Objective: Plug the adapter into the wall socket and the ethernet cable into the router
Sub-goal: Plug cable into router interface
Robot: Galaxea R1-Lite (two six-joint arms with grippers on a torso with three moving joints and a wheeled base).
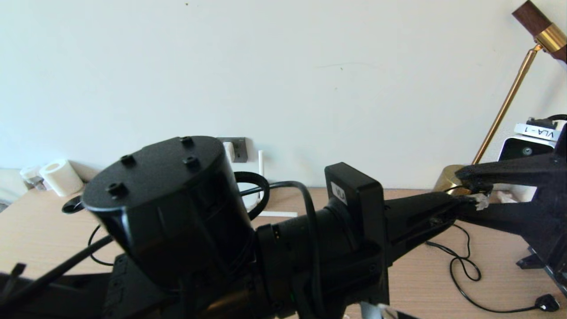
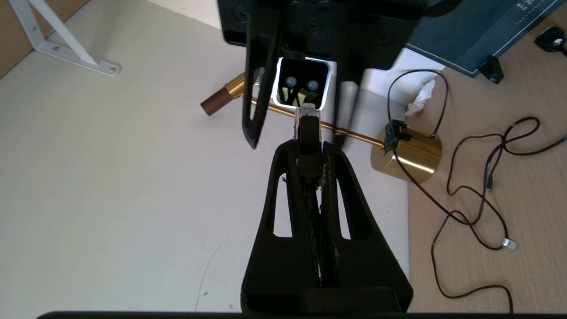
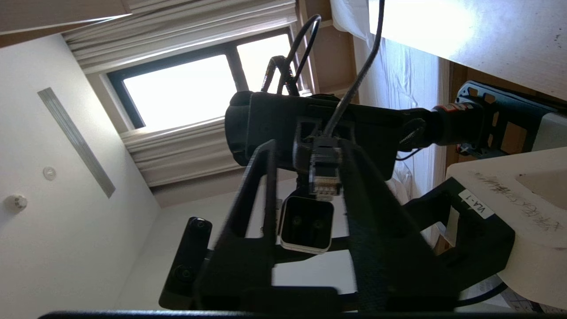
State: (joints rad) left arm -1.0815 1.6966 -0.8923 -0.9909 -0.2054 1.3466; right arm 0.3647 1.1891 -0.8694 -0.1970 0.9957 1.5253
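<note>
Above desk, left tool point(image 1: 460, 204) holds ethernet cable point(image 1: 480, 201) level, rightward.

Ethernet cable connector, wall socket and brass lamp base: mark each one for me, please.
ethernet cable point(image 3: 325, 177), right wrist view, on its clear connector.
wall socket point(image 1: 240, 149), head view, on the visible grey faceplate beside the white plug.
lamp base point(image 2: 409, 155), left wrist view, on its brass side.

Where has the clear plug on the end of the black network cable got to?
In the head view the ethernet cable's clear plug is up in the air at the right, gripped by the left gripper and sitting between the right gripper's fingers, beside the brass lamp base.
</note>
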